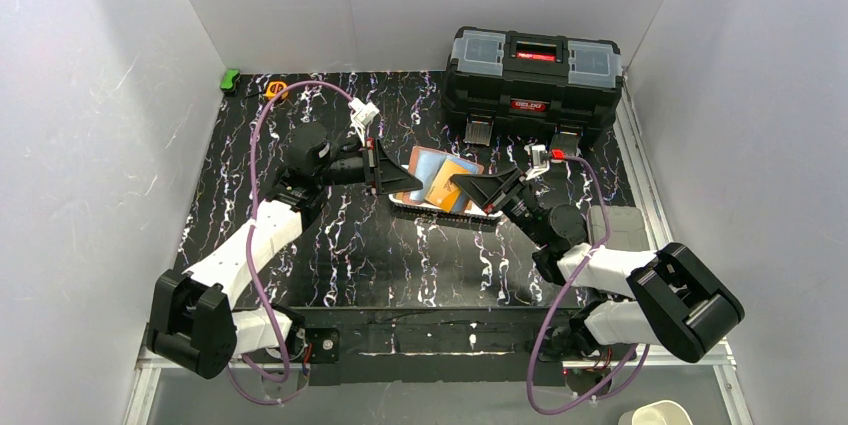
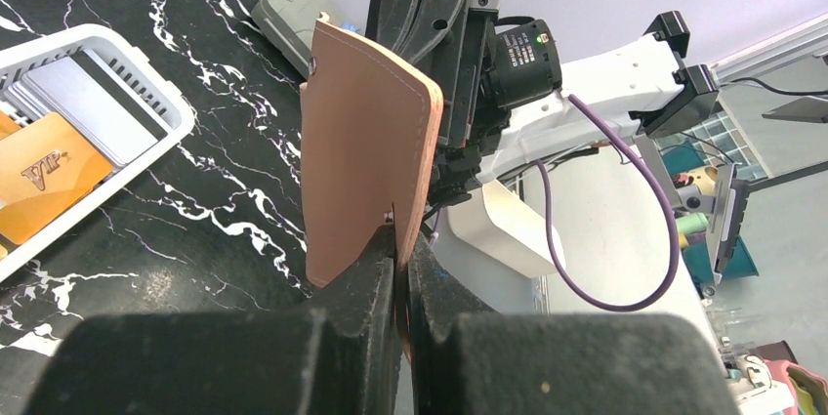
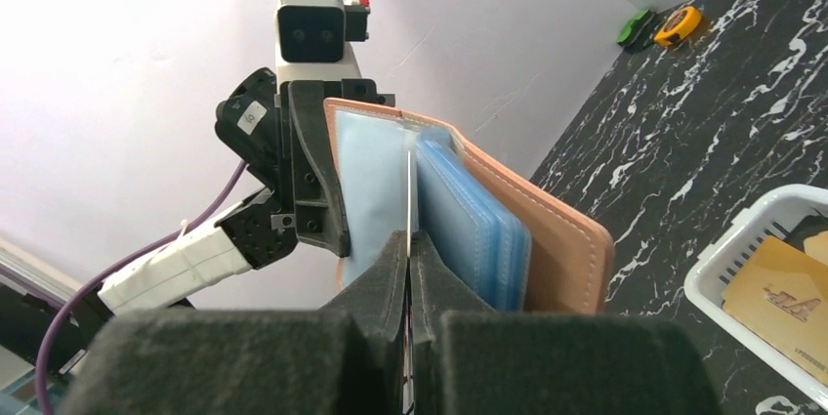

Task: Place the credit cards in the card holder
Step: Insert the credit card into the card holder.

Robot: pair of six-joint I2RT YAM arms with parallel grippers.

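Note:
The salmon-pink card holder [image 2: 361,142] stands upright above the table, and my left gripper [image 2: 402,239] is shut on its lower edge. From the right wrist view the card holder [image 3: 561,239] is open, showing blue sleeves [image 3: 478,229] inside. My right gripper [image 3: 408,239] is shut on a thin credit card [image 3: 407,190], seen edge-on, its top edge in among the sleeves. In the top view the left gripper [image 1: 405,180] and the right gripper [image 1: 468,187] face each other over the white basket [image 1: 430,207]. An orange credit card [image 2: 49,176] and a grey one [image 2: 83,107] lie in that basket.
A black toolbox [image 1: 535,70] stands at the back right. A green block [image 1: 230,78] and a yellow tape measure [image 1: 276,89] sit at the back left corner. A grey case [image 1: 615,225] lies by the right arm. White walls enclose the table.

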